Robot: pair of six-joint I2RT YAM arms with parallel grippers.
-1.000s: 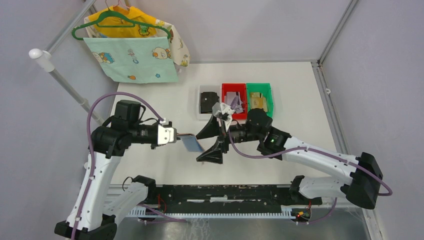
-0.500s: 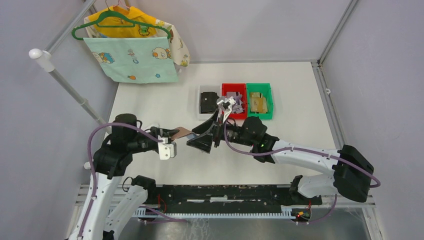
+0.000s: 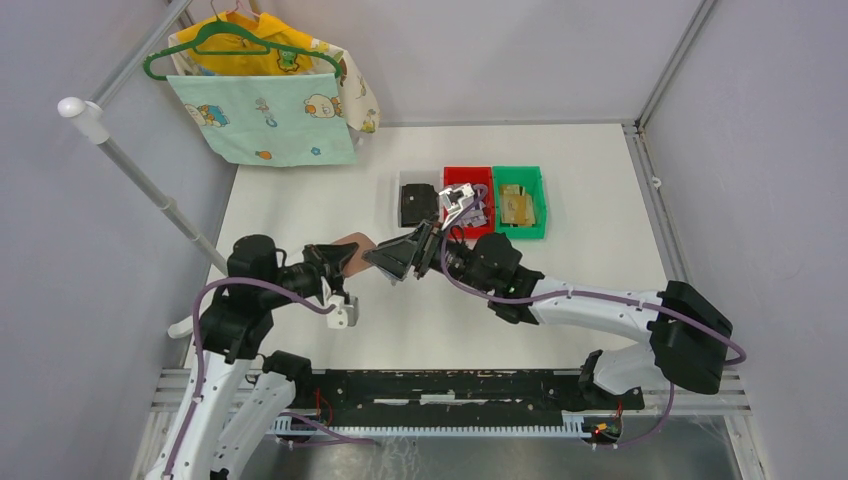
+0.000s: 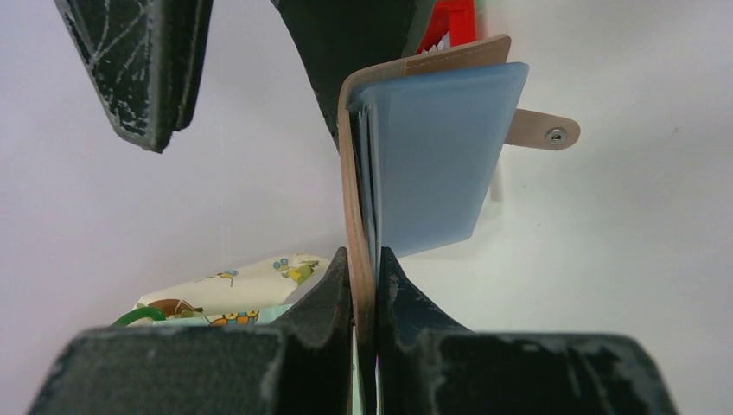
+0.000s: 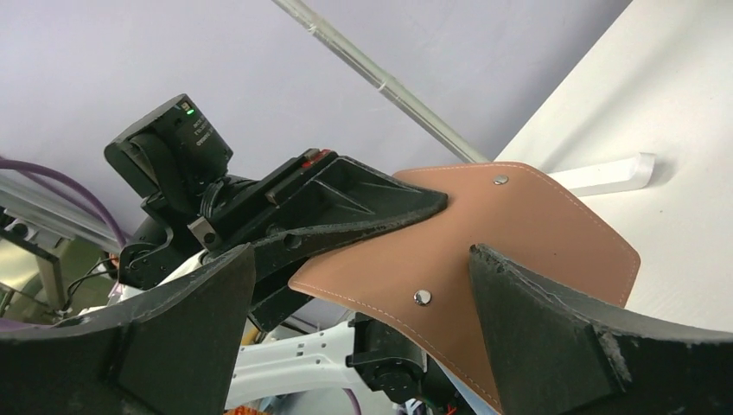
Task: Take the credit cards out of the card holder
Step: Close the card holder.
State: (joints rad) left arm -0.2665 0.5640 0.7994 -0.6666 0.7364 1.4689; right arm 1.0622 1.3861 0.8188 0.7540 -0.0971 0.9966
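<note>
My left gripper (image 4: pixel 363 259) is shut on the lower edge of the card holder (image 4: pixel 350 173) and holds it up above the table. Its pinkish-tan cover stands on edge, with blue-grey sleeves (image 4: pixel 436 147) fanned to the right and a snap tab (image 4: pixel 540 130) sticking out. Whether credit cards sit in the sleeves I cannot tell. In the top view the card holder (image 3: pixel 352 248) hangs between the left gripper (image 3: pixel 335 262) and my open right gripper (image 3: pixel 383 268). The right gripper (image 5: pixel 361 252) faces the tan cover (image 5: pixel 510 233), both fingers on its outer side.
At the back stand a white bin (image 3: pixel 402 222) with a black item, a red bin (image 3: pixel 465 174) holding pale flat pieces, and a green bin (image 3: pixel 519 172) with golden-tan items. Printed cloths on a green hanger (image 3: pixel 210 45) hang at the back left.
The left gripper turned the card holder so that its tan outside faces up, and carried it back. The right gripper moved left and back, closing in on the holder.
</note>
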